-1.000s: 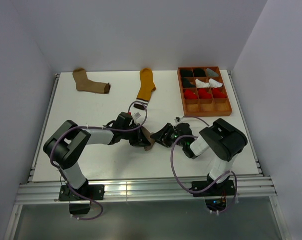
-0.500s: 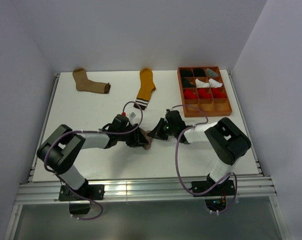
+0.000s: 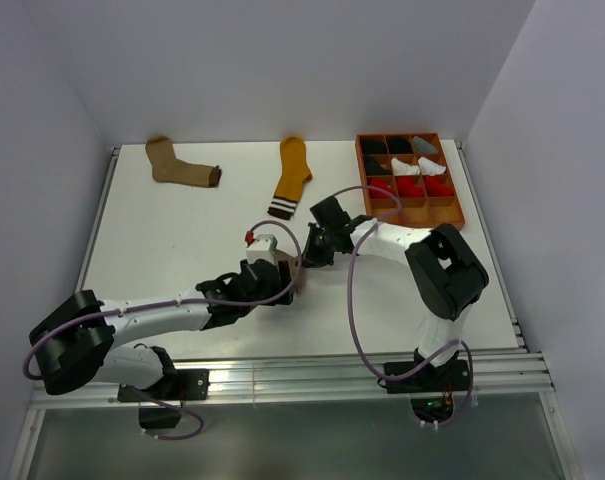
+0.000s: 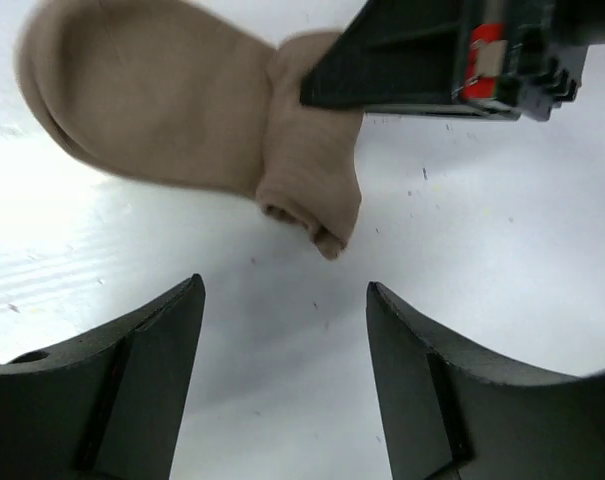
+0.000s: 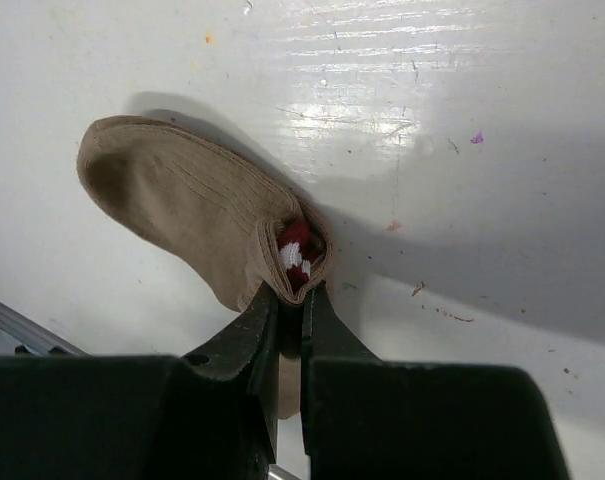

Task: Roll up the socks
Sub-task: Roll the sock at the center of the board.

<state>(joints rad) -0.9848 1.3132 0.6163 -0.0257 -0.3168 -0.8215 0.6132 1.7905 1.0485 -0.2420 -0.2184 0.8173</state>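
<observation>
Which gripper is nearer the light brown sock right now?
Right. The right gripper is shut on the light brown sock at its folded cuff end; the left gripper is open, with the sock just beyond its fingertips, untouched.

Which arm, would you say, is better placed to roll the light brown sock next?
Right, probably: the right gripper is shut on the light brown sock at its folded cuff; the left gripper is open and empty.

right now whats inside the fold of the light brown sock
The red-white striped cuff shows tucked inside the light brown sock; the right gripper and fabric hide anything deeper.
</observation>
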